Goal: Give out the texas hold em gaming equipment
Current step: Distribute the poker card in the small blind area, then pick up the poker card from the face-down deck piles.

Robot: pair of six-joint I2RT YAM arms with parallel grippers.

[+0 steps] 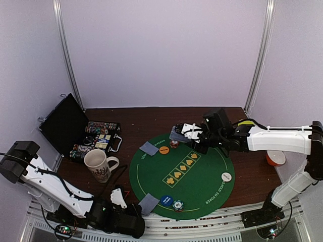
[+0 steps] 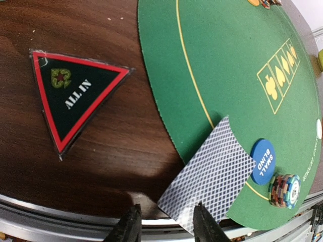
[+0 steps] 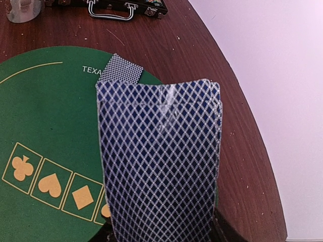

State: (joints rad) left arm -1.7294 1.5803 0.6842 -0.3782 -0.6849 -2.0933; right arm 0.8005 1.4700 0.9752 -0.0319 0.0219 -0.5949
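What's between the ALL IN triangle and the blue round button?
In the left wrist view, a face-down card, partly on the green mat, lies between the triangle and the blue button.

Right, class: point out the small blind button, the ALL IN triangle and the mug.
small blind button (image 2: 263, 161), left wrist view, blue face
ALL IN triangle (image 2: 74, 93), left wrist view, black centre
mug (image 1: 101, 171), top external view, side wall

Bright, diffuse overhead light.
A soft shadow is cast on the near table (image 2: 101, 171); glare is seen on the cards (image 3: 159, 161); wrist-view edges are bowed.
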